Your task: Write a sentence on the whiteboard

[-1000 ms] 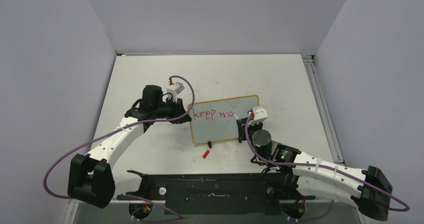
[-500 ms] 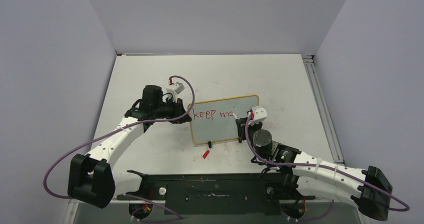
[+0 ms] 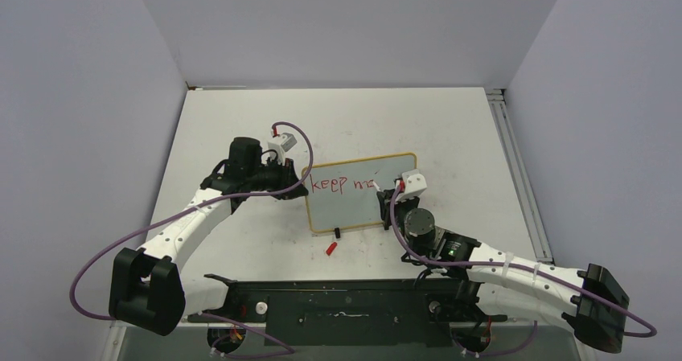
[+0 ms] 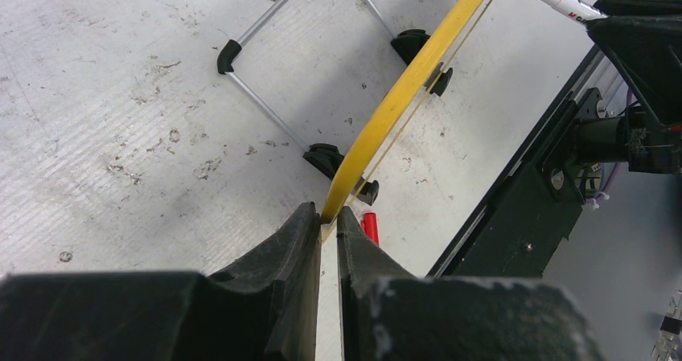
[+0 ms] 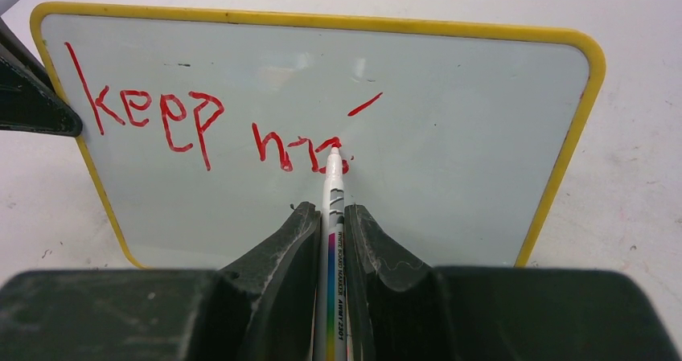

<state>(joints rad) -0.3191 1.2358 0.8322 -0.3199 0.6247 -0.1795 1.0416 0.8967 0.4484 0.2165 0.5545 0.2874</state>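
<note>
Right now your right gripper [image 5: 326,216] is clamped on a white marker [image 5: 333,186]. The marker's red tip touches the whiteboard [image 5: 466,160] at the end of the sentence [image 5: 161,112], which reads "keep m" followed by a partly formed letter on the upper line. Your left gripper [image 4: 323,218] is closed tight on the board's yellow frame at its left edge. The board stands on its black feet [image 4: 323,158] near the middle of the table [image 3: 241,120]. A red cap [image 3: 330,248] lies just in front of it.
</note>
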